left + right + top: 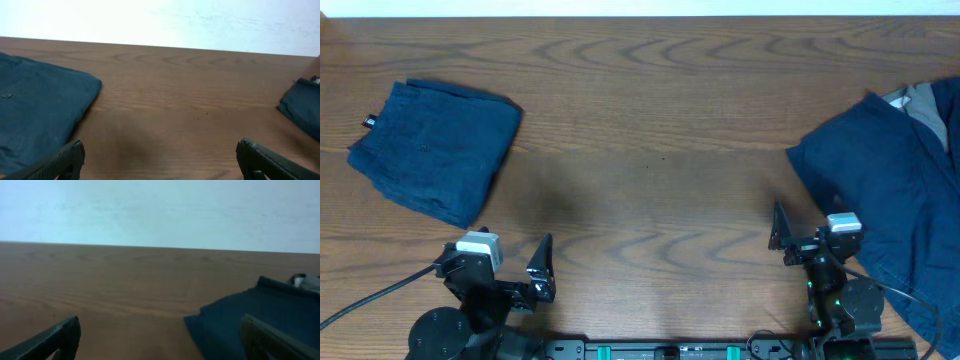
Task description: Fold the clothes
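A folded navy garment [435,150] lies flat at the table's left; in the left wrist view [35,110] it is ahead and to the left. A rumpled pile of navy clothes [890,190] lies at the right edge, with its near corner in the right wrist view [250,315] and a far corner in the left wrist view [305,107]. My left gripper [495,255] [160,155] is open and empty near the front edge, just right of the folded garment. My right gripper [817,232] [160,335] is open and empty, its right finger over the pile's edge.
The wooden table [650,150] stretches bare between the two garments. A grey cloth [920,100] shows at the top of the right pile, also in the right wrist view [305,281]. A black cable [370,300] runs off the left gripper's wrist camera.
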Robot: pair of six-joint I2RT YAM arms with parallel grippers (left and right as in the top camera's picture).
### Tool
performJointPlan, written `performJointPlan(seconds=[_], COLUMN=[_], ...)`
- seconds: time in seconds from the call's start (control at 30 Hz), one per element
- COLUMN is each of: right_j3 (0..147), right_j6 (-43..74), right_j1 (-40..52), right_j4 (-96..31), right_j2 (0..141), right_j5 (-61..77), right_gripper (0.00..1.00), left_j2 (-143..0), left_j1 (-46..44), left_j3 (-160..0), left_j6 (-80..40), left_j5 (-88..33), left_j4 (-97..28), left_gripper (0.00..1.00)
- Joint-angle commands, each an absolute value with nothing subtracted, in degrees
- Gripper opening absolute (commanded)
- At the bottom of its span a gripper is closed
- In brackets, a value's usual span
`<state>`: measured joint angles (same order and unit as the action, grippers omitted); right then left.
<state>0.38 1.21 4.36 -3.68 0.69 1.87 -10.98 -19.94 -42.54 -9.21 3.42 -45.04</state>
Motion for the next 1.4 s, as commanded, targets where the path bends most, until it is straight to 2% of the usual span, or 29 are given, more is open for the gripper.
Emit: performJointPlan(seconds=[0.0, 1.13, 1.37], right_j3=[0.32, 0.32, 0.32], right_j6=[-3.33, -3.29, -3.29], right_j1=[4.93, 4.93, 4.93], right_j4=[-4.34, -4.10, -4.10], right_j2=[0.27, 0.32, 0.32], right_j5=[1.91, 1.91, 1.91], right_gripper=[0.99, 0.99, 0.99], left_j2=[-10.79, -10.79, -10.76], left_j1=[-20.12, -19.97, -10.20], left_j3=[-42.30, -42.30, -40.45], left_j6=[-9.93, -9.93, -9.06], left_j5=[4.12, 4.12, 4.29], left_j4=[-44.93, -44.95, -47.90], left_gripper=[0.98, 0.98, 0.98])
